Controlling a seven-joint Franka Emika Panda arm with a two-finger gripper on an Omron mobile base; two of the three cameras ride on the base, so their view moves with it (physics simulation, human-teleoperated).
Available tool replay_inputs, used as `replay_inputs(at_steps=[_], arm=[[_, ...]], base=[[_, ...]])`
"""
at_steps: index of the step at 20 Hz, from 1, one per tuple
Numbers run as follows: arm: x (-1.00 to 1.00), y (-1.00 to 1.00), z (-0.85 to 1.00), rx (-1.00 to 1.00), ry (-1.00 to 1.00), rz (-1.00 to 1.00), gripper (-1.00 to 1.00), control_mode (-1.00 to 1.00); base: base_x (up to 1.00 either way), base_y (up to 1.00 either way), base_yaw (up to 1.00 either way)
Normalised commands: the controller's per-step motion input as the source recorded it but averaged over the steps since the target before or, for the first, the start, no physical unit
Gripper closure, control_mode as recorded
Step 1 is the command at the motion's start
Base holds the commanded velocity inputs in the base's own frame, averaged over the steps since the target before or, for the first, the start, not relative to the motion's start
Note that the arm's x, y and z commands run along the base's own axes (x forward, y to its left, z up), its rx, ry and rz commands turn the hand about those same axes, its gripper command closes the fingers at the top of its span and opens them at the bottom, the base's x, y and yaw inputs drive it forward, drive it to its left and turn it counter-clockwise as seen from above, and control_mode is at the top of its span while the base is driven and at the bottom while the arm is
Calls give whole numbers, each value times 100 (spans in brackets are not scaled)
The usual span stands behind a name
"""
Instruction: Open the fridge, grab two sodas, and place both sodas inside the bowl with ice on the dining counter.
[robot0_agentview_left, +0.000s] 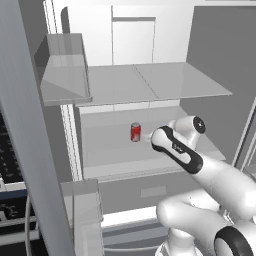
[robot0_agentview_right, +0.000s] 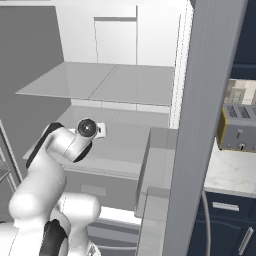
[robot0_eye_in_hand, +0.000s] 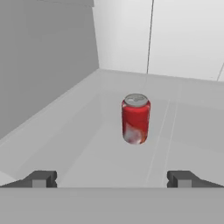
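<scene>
The fridge (robot0_agentview_left: 215, 55) stands open, with a white interior and pale grey shelves. One red soda (robot0_agentview_left: 135, 132) with a silver top stands upright on the lower shelf (robot0_agentview_left: 115, 155), alone. In the hand view the soda (robot0_eye_in_hand: 136, 119) is straight ahead, a short way beyond my gripper (robot0_eye_in_hand: 112, 179). The two dark fingertips (robot0_eye_in_hand: 41, 178) stand wide apart, open, with nothing between them. My hand (robot0_agentview_left: 148, 136) reaches into the fridge just right of the can, apart from it. In the right base view the wrist (robot0_agentview_right: 87, 129) covers the can. The bowl and the dining counter are out of view.
The upper shelf (robot0_agentview_left: 150, 82) hangs over the arm. The open doors (robot0_agentview_left: 20, 125) (robot0_agentview_right: 210, 100) flank the opening, and their bins (robot0_agentview_left: 65, 70) (robot0_agentview_right: 160, 160) jut inward. A toaster (robot0_agentview_right: 239, 127) sits on a white counter (robot0_agentview_right: 230, 175) to the right. A black oven front (robot0_agentview_left: 10, 165) is at the left.
</scene>
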Motion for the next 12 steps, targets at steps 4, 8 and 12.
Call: replay_inputs(at_steps=[4,8,12], arm=[[27,0,0,0,0,0,-100,-100],[24,0,0,0,0,0,-100,-100],[29,0,0,0,0,0,-100,-100]], base=[[0,0,0],[0,0,0],[0,0,0]])
